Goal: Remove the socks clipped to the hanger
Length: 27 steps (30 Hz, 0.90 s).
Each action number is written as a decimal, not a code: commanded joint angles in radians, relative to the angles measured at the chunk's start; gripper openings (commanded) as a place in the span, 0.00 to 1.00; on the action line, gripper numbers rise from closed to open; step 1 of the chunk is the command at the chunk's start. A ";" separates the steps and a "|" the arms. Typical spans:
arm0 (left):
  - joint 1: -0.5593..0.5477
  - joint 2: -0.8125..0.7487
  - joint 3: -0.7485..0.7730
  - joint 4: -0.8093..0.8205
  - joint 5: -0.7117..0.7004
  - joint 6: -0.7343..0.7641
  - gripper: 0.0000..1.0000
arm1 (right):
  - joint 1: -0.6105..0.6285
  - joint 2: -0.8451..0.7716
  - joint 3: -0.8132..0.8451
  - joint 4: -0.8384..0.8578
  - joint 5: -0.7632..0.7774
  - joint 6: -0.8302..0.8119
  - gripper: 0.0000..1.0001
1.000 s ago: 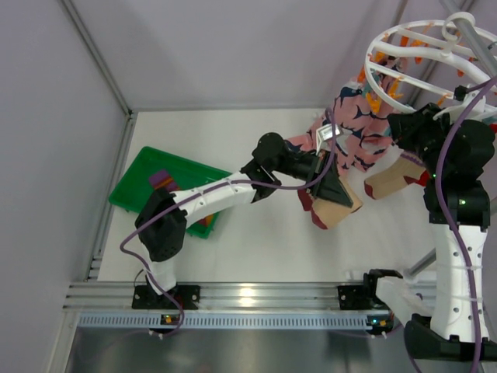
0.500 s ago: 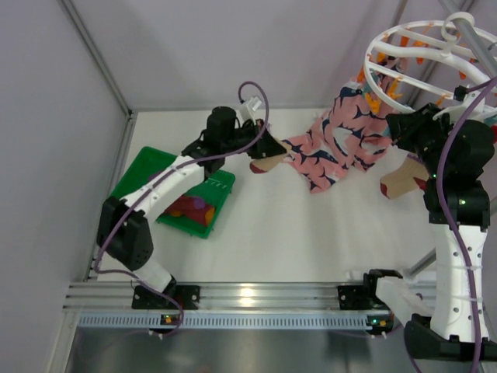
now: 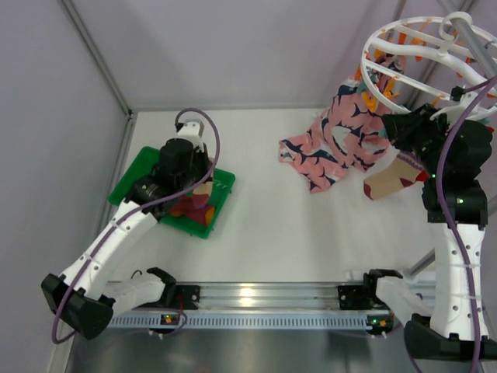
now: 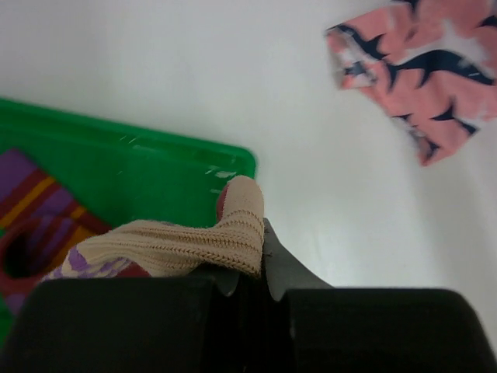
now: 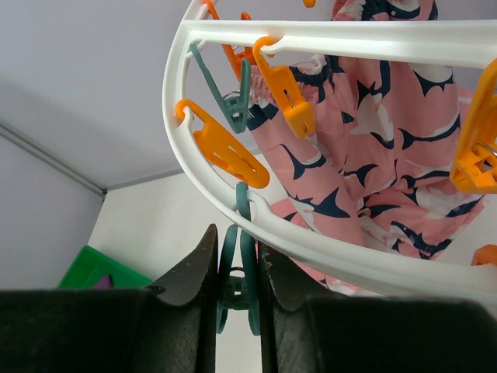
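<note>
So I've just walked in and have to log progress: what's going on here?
The left gripper is shut on a tan sock and holds it over the green tray, where a maroon sock lies. The right gripper is up at the hanger, pinching a teal peg. A second tan sock hangs close by, next to the pink cloth.
</note>
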 commanded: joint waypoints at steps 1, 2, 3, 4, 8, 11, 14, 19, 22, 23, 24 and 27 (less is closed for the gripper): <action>0.081 -0.021 -0.084 -0.113 -0.135 0.053 0.00 | 0.014 -0.008 -0.011 0.060 -0.071 0.017 0.00; 0.110 -0.030 -0.118 -0.115 -0.090 0.053 0.00 | 0.013 -0.005 -0.016 0.061 -0.076 0.020 0.00; 0.172 -0.035 -0.133 -0.113 -0.063 0.051 0.00 | 0.013 -0.005 -0.018 0.064 -0.083 0.019 0.00; 0.203 -0.039 -0.153 -0.113 -0.043 0.049 0.00 | 0.014 -0.004 -0.021 0.064 -0.086 0.017 0.00; 0.283 -0.045 -0.176 -0.115 -0.057 0.028 0.00 | 0.014 -0.002 -0.028 0.070 -0.094 0.016 0.00; 0.306 -0.047 -0.189 -0.115 -0.098 -0.007 0.42 | 0.013 -0.002 -0.034 0.076 -0.100 0.016 0.00; 0.311 -0.068 -0.193 -0.115 -0.126 -0.046 0.99 | 0.014 -0.004 -0.036 0.076 -0.103 0.014 0.00; 0.311 -0.119 -0.179 -0.115 -0.083 -0.116 0.98 | 0.014 -0.008 -0.047 0.082 -0.105 0.016 0.00; 0.311 -0.140 -0.166 -0.110 -0.075 -0.147 0.99 | 0.013 -0.008 -0.057 0.088 -0.112 0.020 0.00; 0.311 -0.144 -0.162 -0.110 -0.051 -0.151 0.98 | 0.014 -0.008 -0.059 0.090 -0.114 0.022 0.00; 0.310 -0.142 -0.156 -0.109 -0.033 -0.155 0.98 | 0.014 -0.008 -0.060 0.090 -0.116 0.022 0.00; 0.308 -0.118 -0.133 -0.089 0.084 -0.162 0.98 | 0.014 -0.011 -0.062 0.090 -0.114 0.022 0.00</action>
